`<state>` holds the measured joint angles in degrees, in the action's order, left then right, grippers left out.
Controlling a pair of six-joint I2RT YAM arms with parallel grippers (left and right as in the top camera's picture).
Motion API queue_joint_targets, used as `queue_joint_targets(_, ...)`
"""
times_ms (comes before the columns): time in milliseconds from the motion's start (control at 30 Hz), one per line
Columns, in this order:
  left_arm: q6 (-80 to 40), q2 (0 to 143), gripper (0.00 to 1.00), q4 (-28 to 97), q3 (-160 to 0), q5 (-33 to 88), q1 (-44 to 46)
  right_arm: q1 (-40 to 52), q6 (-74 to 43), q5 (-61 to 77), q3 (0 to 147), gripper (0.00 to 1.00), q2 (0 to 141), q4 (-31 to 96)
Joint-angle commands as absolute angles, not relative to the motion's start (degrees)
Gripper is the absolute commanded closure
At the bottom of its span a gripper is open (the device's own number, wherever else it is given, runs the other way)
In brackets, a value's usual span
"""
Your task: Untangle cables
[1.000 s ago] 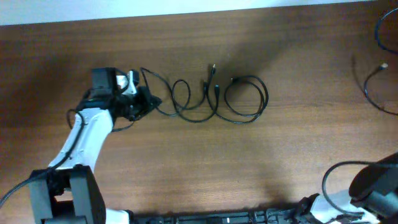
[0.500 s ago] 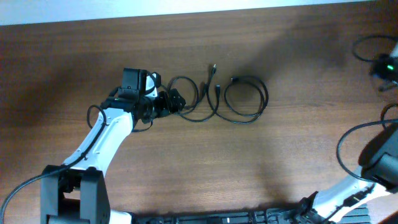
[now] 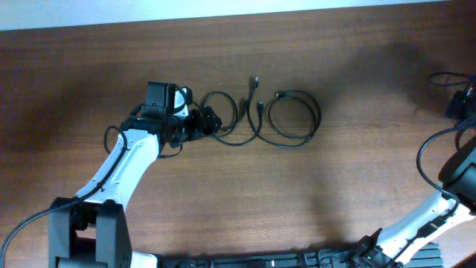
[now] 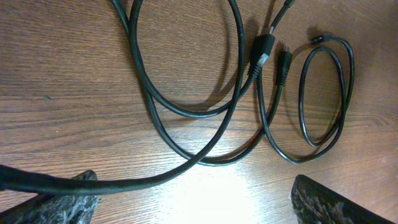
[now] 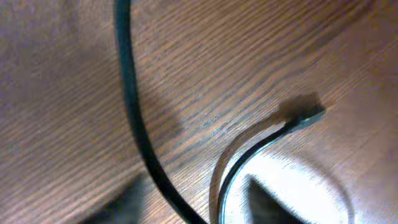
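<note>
The left arm's black two-finger gripper (image 3: 199, 123) sits low over the brown wooden worktop (image 3: 297, 193) at the left end of the thin black looped cables (image 4: 261, 53), jaws spread wide and grasping nothing, one strand crossing a finger (image 4: 53, 199), probably placed to close on that end and draw it free; the cables lie mid-worktop, loops overlapping. At the far right edge the right gripper (image 3: 459, 104) hangs over a separate black plug-ended cord (image 5: 308, 118); its jaws are partly open, though whether they are closing I cannot tell.

Robotics lab, tabletop rig.
Brown wood-grain worktop (image 3: 320, 186); left arm (image 3: 111, 171) and right arm (image 3: 435, 212) mounted at its near edge; pale strip (image 3: 223, 7) beyond the far edge.
</note>
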<state>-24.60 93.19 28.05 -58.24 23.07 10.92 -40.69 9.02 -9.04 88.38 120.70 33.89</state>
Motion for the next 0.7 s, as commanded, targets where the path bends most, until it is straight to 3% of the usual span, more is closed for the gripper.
queue_joint_targets(0, -24.1, 93.0, 0.01, 28.1, -58.2, 22.7, 11.1, -39.8, 6.4, -4.5, 89.0, 0.96, 120.0, 35.2)
queue_joint_targets(167, -24.1, 93.0, 0.01, 28.1, -58.2, 22.7, 11.1, -30.6, 4.2, 2.3, 89.2, 0.96, 104.0, 31.0)
queue_joint_targets(300, -24.1, 93.0, 0.01, 28.1, -58.2, 22.7, 11.1, -24.2, 6.5, 1.2, 89.2, 0.96, 100.6, 27.6)
queue_joint_targets(500, -24.1, 93.0, 0.01, 28.1, -58.2, 22.7, 11.1, -26.0, 6.7, -6.7, 89.1, 0.96, 101.5, 25.5)
queue_joint_targets(667, -24.1, 93.0, 0.01, 28.1, -58.2, 22.7, 11.1, -25.9, 7.0, -3.2, 89.2, 0.96, 110.8, -2.6)
